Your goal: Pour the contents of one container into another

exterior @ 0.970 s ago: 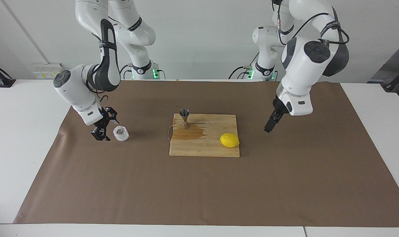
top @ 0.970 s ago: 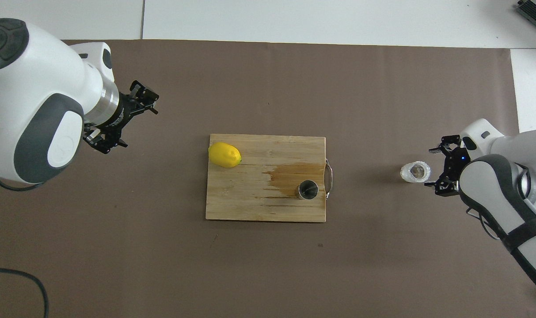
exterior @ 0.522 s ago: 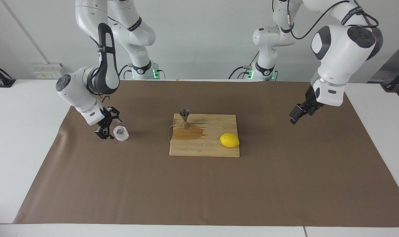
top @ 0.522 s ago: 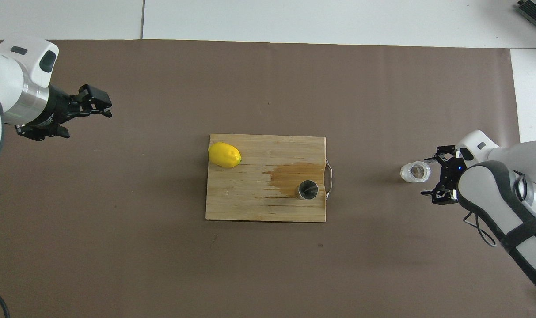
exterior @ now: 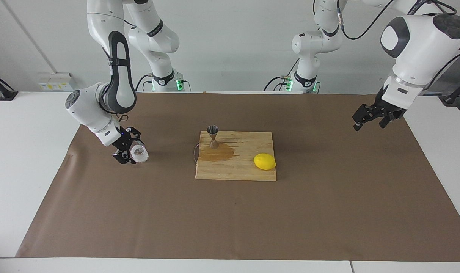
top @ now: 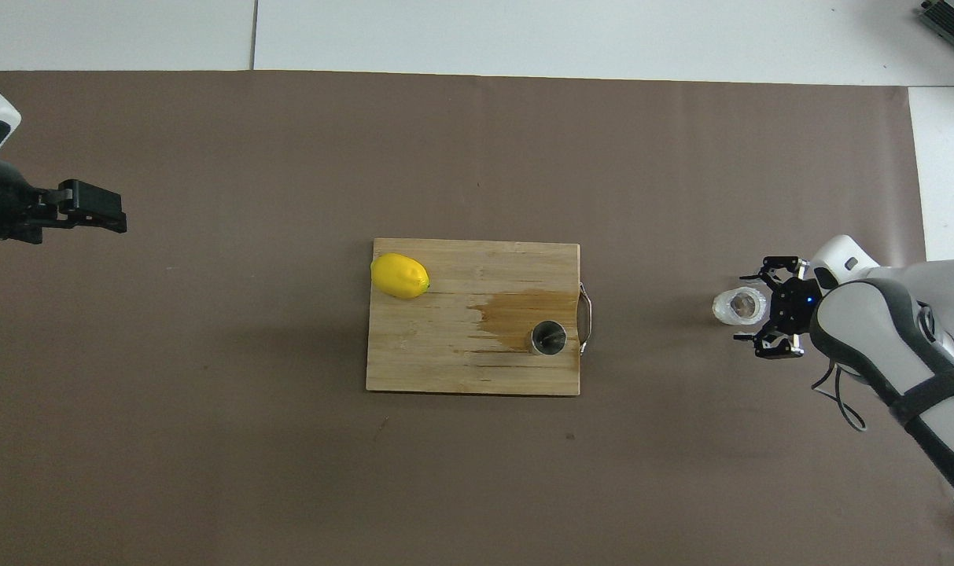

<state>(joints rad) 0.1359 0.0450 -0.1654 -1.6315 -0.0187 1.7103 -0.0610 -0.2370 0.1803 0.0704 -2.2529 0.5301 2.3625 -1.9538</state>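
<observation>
The small ribbed glass cup [exterior: 140, 154] [top: 738, 306] stands on the brown mat toward the right arm's end of the table. My right gripper [exterior: 128, 149] [top: 756, 308] is low beside it, open, with a fingertip at each side of the cup; whether they touch it I cannot tell. The metal jigger [exterior: 213, 136] [top: 549, 338] stands upright on the wooden cutting board [exterior: 237, 170] [top: 437, 362], in a wet stain. My left gripper [exterior: 368, 122] [top: 99, 212] hangs open and holds nothing, raised over the mat at the left arm's end.
A yellow lemon [exterior: 264, 162] [top: 400, 276] lies on the board's corner toward the left arm's end. The board has a metal handle [top: 587, 309] on the side facing the cup. The brown mat [exterior: 230, 220] covers most of the white table.
The left arm has swung away from the board, up and out to its end of the table. The right gripper has edged closer to the cup and turned a little.
</observation>
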